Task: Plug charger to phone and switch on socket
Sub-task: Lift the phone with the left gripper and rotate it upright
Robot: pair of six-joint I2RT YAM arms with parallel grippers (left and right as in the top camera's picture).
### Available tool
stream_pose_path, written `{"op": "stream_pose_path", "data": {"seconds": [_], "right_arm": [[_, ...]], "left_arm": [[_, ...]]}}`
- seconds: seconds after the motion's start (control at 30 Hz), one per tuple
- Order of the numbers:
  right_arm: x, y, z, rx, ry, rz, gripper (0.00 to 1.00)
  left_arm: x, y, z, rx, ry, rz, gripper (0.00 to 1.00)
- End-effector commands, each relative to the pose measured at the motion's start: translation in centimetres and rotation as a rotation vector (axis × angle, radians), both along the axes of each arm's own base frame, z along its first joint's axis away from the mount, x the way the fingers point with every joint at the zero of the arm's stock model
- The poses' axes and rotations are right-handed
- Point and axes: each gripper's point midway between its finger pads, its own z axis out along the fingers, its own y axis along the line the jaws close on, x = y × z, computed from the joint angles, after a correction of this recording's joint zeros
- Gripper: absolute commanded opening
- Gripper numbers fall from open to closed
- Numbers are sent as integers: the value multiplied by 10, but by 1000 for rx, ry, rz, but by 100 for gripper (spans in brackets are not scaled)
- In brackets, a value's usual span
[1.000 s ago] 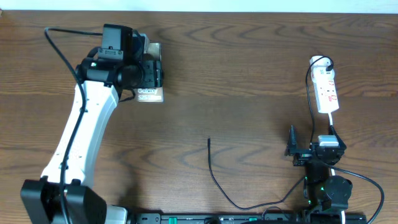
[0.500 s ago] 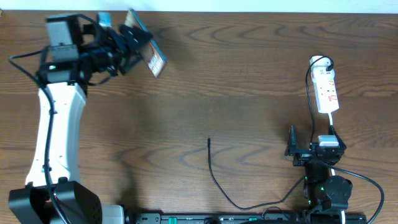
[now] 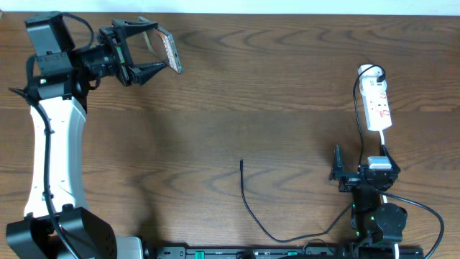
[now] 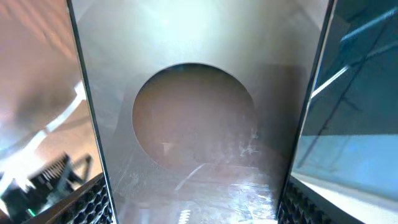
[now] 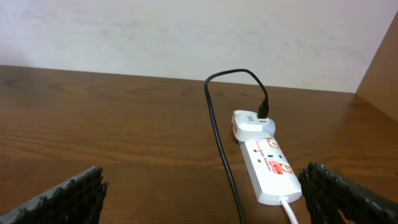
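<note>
My left gripper (image 3: 157, 46) is shut on the phone (image 3: 168, 52) and holds it up on edge above the table's far left corner. In the left wrist view the phone (image 4: 194, 118) fills the space between both fingers (image 4: 87, 200), its brownish oval facing the camera. The charger (image 3: 246, 194) lies on the table near the front middle, its plug tip (image 3: 241, 162) pointing away from me. The white socket (image 3: 378, 104) lies at the far right. Just in front of it my right gripper (image 3: 359, 164) stands open and empty; its wrist view shows the socket (image 5: 270, 167) and charger cable (image 5: 219, 140).
A white adapter (image 5: 252, 121) sits plugged into the socket's far end, with the black cable looping out of it. The socket's white cord (image 5: 289, 210) runs toward the right arm. The table's back edge meets a pale wall (image 5: 186, 31).
The left arm has lifted the phone off the table and swung back toward the far left, turning the phone from flat to on edge. The right arm has not moved.
</note>
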Motion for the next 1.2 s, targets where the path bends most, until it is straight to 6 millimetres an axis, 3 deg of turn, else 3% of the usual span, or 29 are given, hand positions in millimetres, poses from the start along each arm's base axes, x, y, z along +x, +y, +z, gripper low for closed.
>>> {"op": "stream_pose_path", "data": {"seconds": [0.0, 0.57, 0.73, 0.8, 0.93, 1.03, 1.17], "right_arm": [[0, 1, 0, -10, 0, 2, 99], [0, 1, 0, -10, 0, 2, 99], [0, 1, 0, -10, -1, 2, 99], [0, 1, 0, -10, -1, 2, 99], [0, 1, 0, -10, 0, 2, 99], [0, 1, 0, -10, -1, 2, 99], [0, 1, 0, -10, -1, 2, 99]], "left_arm": [[-14, -5, 26, -101, 63, -43, 7], [-16, 12, 29, -129, 72, -25, 7], [-3, 20, 18, -19, -6, 52, 7], [3, 23, 6, 57, -23, 94, 7], [-2, 36, -48, 282, 99, 190, 7], [-28, 56, -100, 511, 299, 243, 7], [-65, 81, -138, 747, 504, 272, 7]]}}
